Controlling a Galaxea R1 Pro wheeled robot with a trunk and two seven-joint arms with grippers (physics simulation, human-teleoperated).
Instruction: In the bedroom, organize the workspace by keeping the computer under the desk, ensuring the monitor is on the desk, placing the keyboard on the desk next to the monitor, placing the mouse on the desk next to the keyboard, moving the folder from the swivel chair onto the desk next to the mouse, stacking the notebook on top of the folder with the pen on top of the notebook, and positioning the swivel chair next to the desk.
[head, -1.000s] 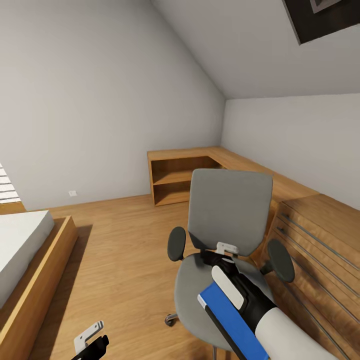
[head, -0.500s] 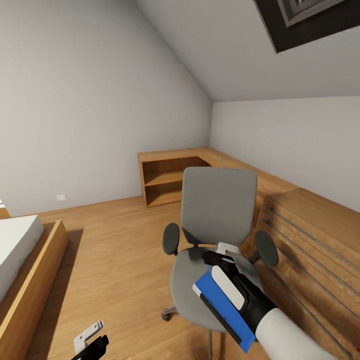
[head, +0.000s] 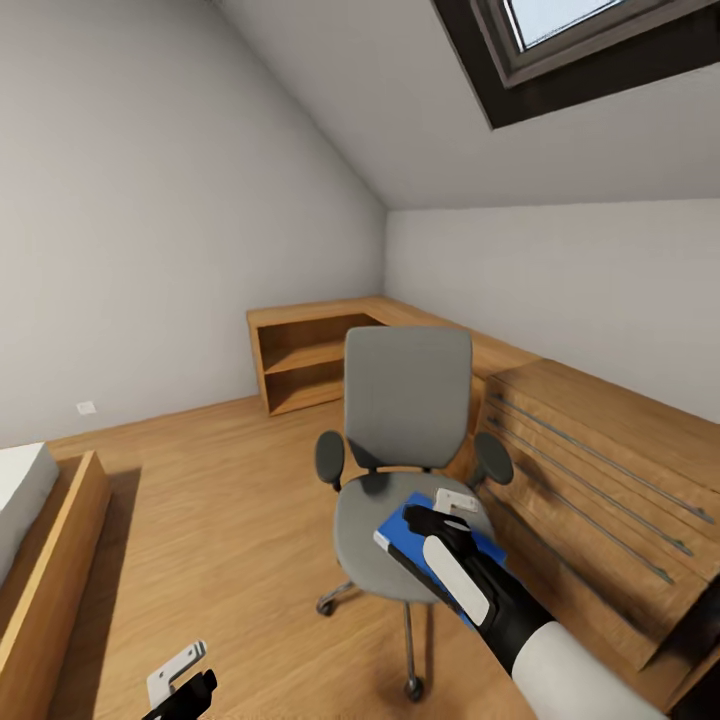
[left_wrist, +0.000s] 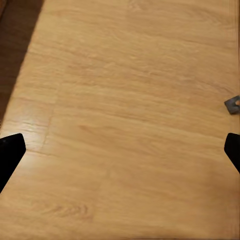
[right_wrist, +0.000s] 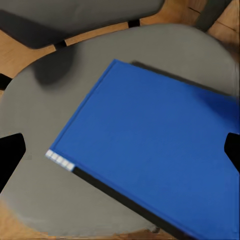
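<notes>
The right gripper (head: 447, 508) hangs just above the blue folder (head: 400, 535), which lies flat on the seat of the swivel chair (head: 407, 400). In the right wrist view its two dark fingertips (right_wrist: 11, 155) stand wide apart at either edge, spread past the folder (right_wrist: 150, 165) on the left side only and closed on nothing; whether they touch the cover cannot be told. The folder is a thin, hard-edged rectangle with a smooth blue face, a black spine along one long edge and a small white label strip at one corner. Under it the chair seat (right_wrist: 50, 100) is a rounded grey pad of matte fabric. Beyond the gripper rise a tall grey backrest and two dark oval armrests, and below it a slim metal base on casters.

The left gripper (head: 180, 680) hangs low over the wooden floor (left_wrist: 120, 100), its fingertips (left_wrist: 10, 150) likewise spread wide and empty above pale, grained planks.

Just beside the right gripper, on its outer side, stands a wooden dresser (head: 600, 450) with long drawer grooves.
</notes>
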